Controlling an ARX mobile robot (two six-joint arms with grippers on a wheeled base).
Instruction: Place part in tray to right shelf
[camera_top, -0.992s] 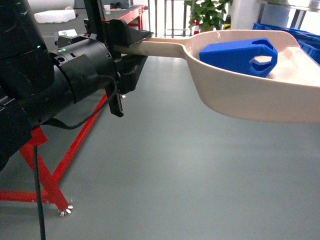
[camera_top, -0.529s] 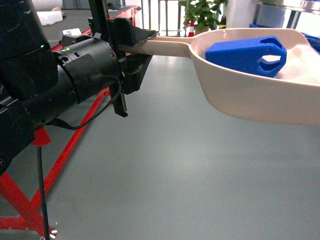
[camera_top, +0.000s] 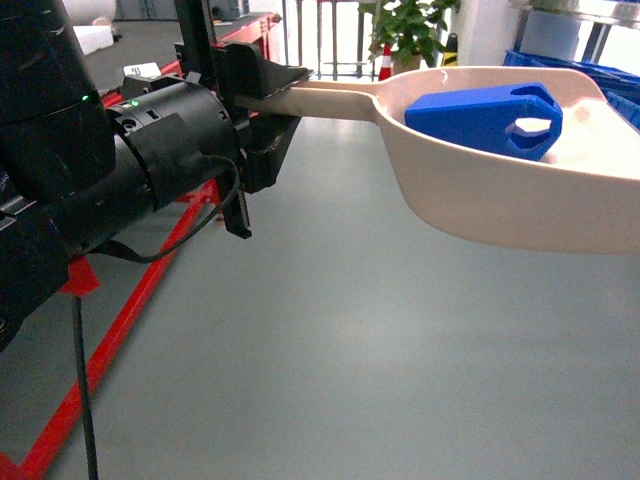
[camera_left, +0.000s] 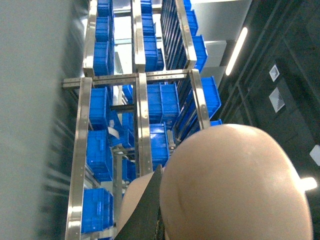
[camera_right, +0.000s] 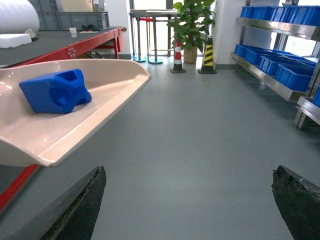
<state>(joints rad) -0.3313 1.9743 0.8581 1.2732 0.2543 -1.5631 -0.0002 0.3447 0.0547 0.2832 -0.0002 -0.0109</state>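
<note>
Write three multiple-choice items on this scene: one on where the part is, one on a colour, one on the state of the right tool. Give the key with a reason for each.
1. Where is the part?
A. On the floor
B. Lying in the pan of the tray
C. On the red-framed table

2. What colour are the crates on the steel shelf?
A. Blue
B. Green
C. Grey

3. How does the right tool stand?
A. Shut on the part
B. Shut on the tray handle
C. Open, holding nothing

Key: 1 B, the head view and right wrist view both show the blue block resting inside the beige pan. 2 A, the right wrist view shows them blue. 3 C, its two fingers sit far apart with only bare floor between them; the left tool holds the handle.
</note>
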